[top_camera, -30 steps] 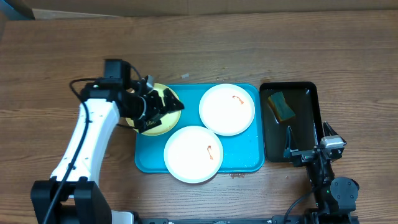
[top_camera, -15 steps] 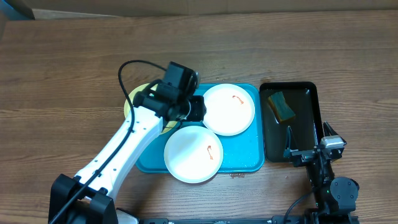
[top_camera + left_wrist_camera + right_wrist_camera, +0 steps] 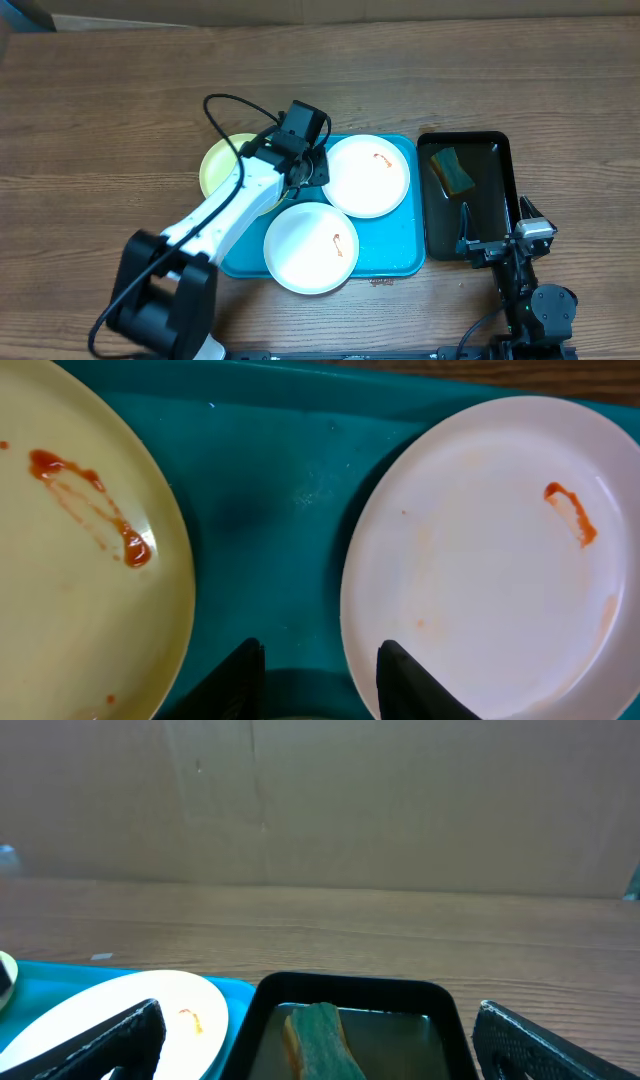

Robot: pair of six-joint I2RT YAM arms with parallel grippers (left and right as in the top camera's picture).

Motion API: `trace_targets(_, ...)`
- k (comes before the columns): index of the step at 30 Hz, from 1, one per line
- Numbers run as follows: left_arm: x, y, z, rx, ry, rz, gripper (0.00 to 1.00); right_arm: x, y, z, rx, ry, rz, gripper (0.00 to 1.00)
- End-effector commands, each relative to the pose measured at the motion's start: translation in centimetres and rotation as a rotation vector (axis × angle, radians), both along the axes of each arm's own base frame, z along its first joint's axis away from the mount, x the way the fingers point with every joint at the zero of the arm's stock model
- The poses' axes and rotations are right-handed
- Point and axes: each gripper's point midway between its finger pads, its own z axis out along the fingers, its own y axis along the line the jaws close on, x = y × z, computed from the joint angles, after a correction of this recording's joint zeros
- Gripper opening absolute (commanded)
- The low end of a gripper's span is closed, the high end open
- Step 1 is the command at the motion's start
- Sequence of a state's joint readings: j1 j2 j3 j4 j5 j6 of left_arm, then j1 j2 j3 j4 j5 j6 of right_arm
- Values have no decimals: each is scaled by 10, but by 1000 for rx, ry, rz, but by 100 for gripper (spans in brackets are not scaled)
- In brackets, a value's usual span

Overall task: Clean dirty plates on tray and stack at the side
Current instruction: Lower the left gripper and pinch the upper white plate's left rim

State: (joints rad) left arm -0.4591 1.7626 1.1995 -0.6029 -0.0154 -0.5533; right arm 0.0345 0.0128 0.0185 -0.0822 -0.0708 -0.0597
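Three plates lie on the turquoise tray [image 3: 395,258]. A pale yellow-green plate [image 3: 225,165] overhangs its left rim. One white plate [image 3: 368,178] is at the back and another white plate [image 3: 310,250] overhangs the front rim. All show orange-red smears. My left gripper [image 3: 312,170] hovers low over the tray [image 3: 270,490], between the yellow-green plate [image 3: 70,560] and the back white plate [image 3: 490,570]. Its jaws are open and narrowed, with tray and plate rim between them; the right finger [image 3: 410,685] overlaps the white plate's rim. My right gripper [image 3: 495,228] stands open at the front right, holding nothing.
A narrow black tray [image 3: 505,190] lies right of the turquoise one, with a green-and-yellow sponge [image 3: 452,170] in its far end, the sponge [image 3: 320,1040] sitting ahead of the right gripper [image 3: 320,1055]. A black cable [image 3: 225,110] loops over the left arm. Brown wood table all round.
My left arm swung right from the yellow-green plate to the gap beside the back white plate, and its jaws narrowed. The yellow-green plate is still partly covered. The right arm stayed still.
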Motion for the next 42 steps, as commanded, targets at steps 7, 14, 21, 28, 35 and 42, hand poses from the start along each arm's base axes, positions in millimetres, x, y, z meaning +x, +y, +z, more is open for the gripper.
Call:
trace_targets(7,0,-21,-29,-56,66,-14,35,0,0,-2,4,-1,-3,100)
trace_targets(14,-8,-29,-54,-44,124,-36,32,0,0,-2,4,-1,-3,100)
trace_targets(21,-8,-28,-55,-38,124,-35,21,0,0,-2,4,-1,-3,100)
trace_targets(28,-2,-25,-54,-23,99,-25,17,0,0,-2,4,-1,-3,100)
trace_targets(35,1,-23,-53,-11,84,-23,11,0,0,-2,4,-1,-3,100)
trace_targets(42,5,-26,-47,-9,68,-48,14,0,0,-2,4,-1,-3,100)
